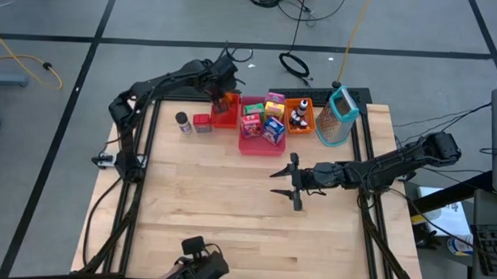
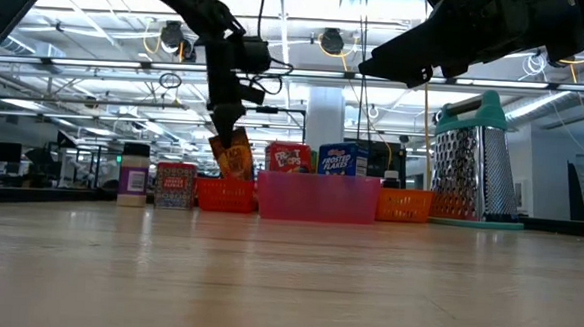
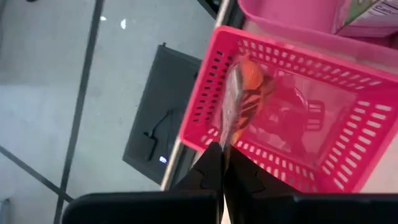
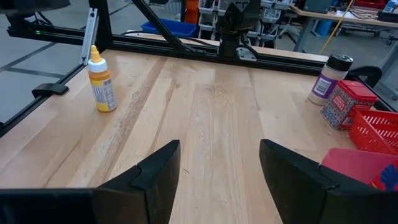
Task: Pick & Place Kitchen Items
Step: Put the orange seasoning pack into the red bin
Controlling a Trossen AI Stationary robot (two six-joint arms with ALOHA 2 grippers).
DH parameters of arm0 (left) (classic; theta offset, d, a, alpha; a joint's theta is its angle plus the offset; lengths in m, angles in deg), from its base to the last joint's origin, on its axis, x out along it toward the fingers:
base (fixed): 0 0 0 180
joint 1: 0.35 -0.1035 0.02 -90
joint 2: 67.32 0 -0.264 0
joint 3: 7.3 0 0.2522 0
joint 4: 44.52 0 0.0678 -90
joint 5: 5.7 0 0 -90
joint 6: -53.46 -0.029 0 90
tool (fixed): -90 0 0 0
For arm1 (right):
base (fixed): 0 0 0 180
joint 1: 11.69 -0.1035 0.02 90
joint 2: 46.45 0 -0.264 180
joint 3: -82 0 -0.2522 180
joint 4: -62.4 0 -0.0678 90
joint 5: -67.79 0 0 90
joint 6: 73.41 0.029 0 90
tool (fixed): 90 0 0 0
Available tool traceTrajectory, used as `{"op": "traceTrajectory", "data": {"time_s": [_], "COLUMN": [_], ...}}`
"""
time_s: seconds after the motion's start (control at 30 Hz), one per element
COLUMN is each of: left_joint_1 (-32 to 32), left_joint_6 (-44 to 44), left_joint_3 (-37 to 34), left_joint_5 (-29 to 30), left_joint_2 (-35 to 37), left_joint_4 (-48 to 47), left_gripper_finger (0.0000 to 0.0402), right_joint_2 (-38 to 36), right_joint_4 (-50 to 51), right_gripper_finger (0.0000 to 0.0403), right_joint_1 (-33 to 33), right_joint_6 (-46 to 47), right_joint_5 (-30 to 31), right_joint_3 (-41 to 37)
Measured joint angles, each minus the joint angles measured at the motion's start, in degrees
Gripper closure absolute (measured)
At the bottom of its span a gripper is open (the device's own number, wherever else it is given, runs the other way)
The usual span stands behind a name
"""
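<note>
My left gripper (image 1: 223, 95) is at the far side of the table, over the red tray (image 1: 225, 115), and is shut on an orange and dark pouch (image 2: 233, 152). In the left wrist view the pouch (image 3: 246, 94) hangs over the red tray (image 3: 348, 168). My right gripper (image 1: 293, 184) hovers open above the middle of the table and holds nothing. Green, yellow and blue boxes (image 1: 273, 130) stand in the pink tray (image 1: 256, 146). A small bottle (image 1: 298, 116) stands in the orange tray (image 1: 309, 125). A dark-capped shaker (image 1: 183, 121) and a red box (image 1: 202, 123) stand on the table left of the red tray. My left gripper pinches the pouch by its upper edge (image 3: 225, 138) between the two fingers, coming from above and pointing down. The pouch hangs upright below the fingers, lifted clear of the table. Its lower end (image 2: 235, 173) is at about the red tray's rim; I cannot tell whether it touches.
A teal-framed grater (image 1: 340, 116) stands at the far right, next to the orange tray. A yellow squeeze bottle (image 4: 101, 81) stands on the table in the right wrist view. Bare wood (image 1: 229, 213) stretches across the near half. Black frame rails run along the table's sides.
</note>
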Motion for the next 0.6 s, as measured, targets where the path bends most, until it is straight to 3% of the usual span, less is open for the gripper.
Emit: {"op": "traceTrajectory", "data": {"time_s": [0.6], "left_joint_1": [-0.41], "left_joint_6": [-0.92], "left_joint_3": [0.0], "left_joint_5": [0.3], "left_joint_2": [-1.82], "left_joint_4": [5.76], "left_gripper_finger": [0.0395], "right_joint_2": [0.0], "right_joint_4": [0.02], "right_gripper_finger": [0.019], "right_joint_1": [0.02], "right_joint_6": [-0.02], "right_joint_5": [0.02], "right_joint_3": [0.0]}}
